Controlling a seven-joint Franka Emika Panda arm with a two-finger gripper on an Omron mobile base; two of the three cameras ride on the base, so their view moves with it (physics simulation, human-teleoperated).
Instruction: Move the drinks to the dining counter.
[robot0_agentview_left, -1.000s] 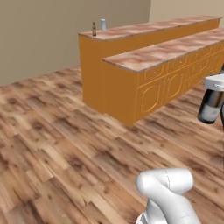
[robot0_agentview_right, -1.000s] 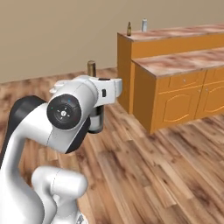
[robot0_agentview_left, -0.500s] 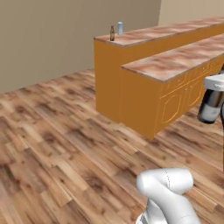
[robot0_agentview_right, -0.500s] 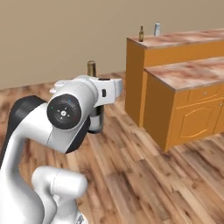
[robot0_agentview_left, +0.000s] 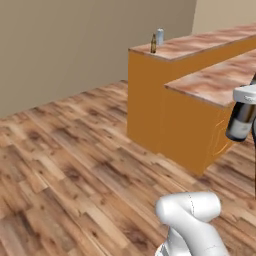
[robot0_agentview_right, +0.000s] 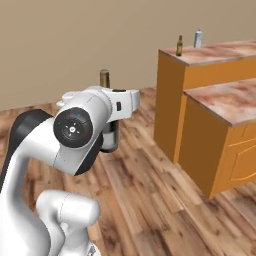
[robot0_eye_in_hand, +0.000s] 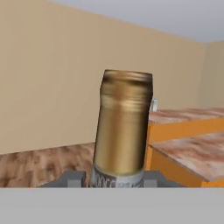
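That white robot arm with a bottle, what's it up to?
The gripper is shut on a dark wine bottle with a gold foil top, held upright above the wooden floor. On the corner of the tall orange counter with a reddish marble top stand a small brown beer bottle and a pale blue-grey bottle.

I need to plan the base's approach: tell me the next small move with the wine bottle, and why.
Probably keep driving toward the dining counter with the grip unchanged. The gripper is shut on the wine bottle, carried upright above the wooden floor. The beer bottle and pale bottle already stand at the counter's near end, which looks too far off to set the bottle down.
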